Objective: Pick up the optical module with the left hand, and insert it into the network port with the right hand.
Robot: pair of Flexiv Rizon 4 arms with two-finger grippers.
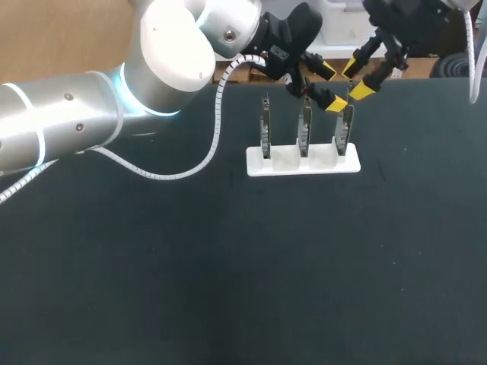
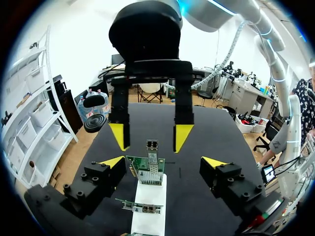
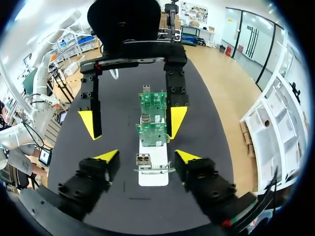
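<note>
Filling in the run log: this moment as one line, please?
left end effector: open, over white holder | right end effector: open, over same holder | nothing gripped

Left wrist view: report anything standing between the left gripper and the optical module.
Nothing visible does. The optical module stands on the far card, just ahead of the open left gripper. The right gripper hangs open beyond, a finger on either side of it.

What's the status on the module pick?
Left gripper open, right gripper open, facing across the end board. Optical module on its top edge, ungripped. Nothing else between them.
</note>
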